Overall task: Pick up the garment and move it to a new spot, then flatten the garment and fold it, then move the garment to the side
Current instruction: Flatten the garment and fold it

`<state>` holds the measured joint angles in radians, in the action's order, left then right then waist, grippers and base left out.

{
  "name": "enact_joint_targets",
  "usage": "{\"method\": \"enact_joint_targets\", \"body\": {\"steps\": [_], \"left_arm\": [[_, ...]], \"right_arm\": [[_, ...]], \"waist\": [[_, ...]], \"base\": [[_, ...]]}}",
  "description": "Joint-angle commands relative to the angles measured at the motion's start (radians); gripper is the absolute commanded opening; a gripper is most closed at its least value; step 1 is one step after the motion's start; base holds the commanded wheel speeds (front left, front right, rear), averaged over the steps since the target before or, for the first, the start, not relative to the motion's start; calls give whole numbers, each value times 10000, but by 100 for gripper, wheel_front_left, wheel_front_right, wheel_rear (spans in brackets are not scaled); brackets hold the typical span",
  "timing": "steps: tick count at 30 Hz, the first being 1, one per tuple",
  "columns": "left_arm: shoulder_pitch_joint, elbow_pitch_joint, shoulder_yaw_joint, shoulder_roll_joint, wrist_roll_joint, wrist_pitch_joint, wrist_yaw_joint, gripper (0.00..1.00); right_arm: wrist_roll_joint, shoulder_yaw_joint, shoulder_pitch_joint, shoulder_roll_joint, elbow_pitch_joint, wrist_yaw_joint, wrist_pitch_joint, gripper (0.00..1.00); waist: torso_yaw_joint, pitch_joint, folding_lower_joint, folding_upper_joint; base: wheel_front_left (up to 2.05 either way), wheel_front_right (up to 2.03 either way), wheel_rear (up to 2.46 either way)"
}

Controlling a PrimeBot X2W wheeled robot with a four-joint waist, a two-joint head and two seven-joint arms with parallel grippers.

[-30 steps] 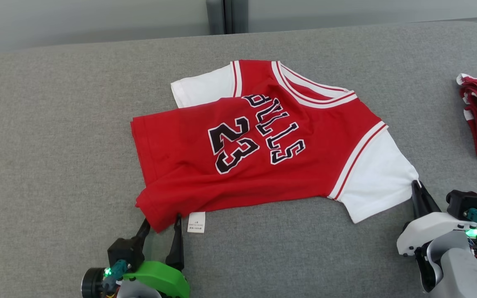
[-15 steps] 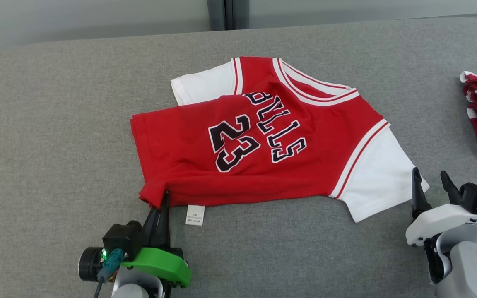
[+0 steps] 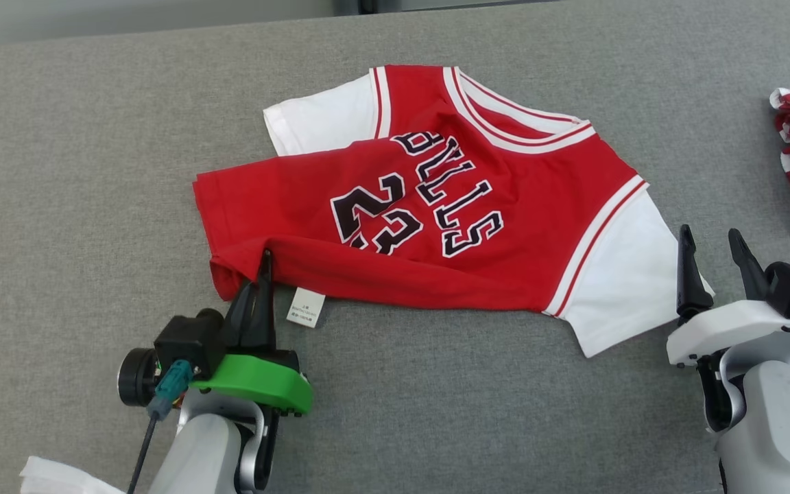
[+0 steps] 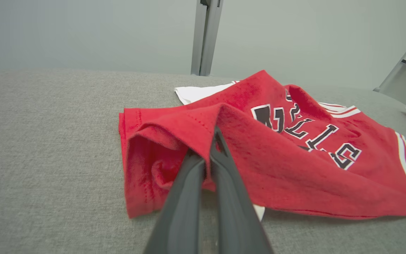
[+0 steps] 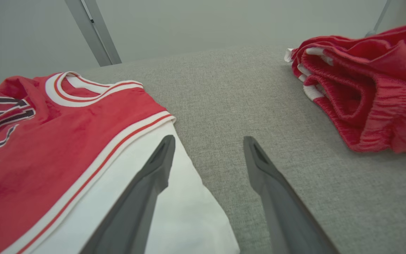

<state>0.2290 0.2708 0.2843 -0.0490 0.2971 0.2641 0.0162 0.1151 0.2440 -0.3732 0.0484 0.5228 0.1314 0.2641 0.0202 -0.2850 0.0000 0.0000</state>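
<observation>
Soft, light red jersey lay mid-surface on the grey table, apt to sag when lifted | Left gripper was pinched tight on its near hem corner | Right gripper stood agape beside the white sleeve, likely the next hold

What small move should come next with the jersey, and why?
Probably open the left tool to let the hem go. The left tool is shut on the jersey at its near hem corner, while the right tool stands open with one finger over the white sleeve; the hem already looks folded over.
</observation>
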Motion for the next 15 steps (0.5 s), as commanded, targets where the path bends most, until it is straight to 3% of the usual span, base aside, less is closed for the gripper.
{"method": "enact_joint_targets", "body": {"steps": [1,6,10,11,12,15], "left_arm": [[319,336,-147,-38,-17,-1,-70,0],[1245,1895,-751,-40,-57,-1,-283,2],[1837,2711,-1315,-44,-206,-1,-459,44],[1916,2825,-1405,-41,-309,-1,-484,92],[1987,2898,-1526,-41,-315,-1,-547,100],[1979,2845,-1812,-46,-305,-1,-623,100]], "right_arm": [[110,-92,-139,57,-81,-16,-1,100],[308,-462,-285,54,-231,-16,1,100],[441,-587,-269,53,-387,-16,1,100],[453,-603,-265,53,-410,-16,1,100],[451,-606,-261,54,-427,-16,1,100],[456,-591,-218,51,-477,-16,1,100]], "waist": [[-217,-210,0,0],[-500,-410,0,0],[-607,-506,0,0],[-620,-512,0,0],[-630,-507,0,0],[-598,-415,0,0]], "base": [[0,0,0],[0,0,0],[0,0,0],[0,0,0],[0,0,0],[0,0,0]]}}
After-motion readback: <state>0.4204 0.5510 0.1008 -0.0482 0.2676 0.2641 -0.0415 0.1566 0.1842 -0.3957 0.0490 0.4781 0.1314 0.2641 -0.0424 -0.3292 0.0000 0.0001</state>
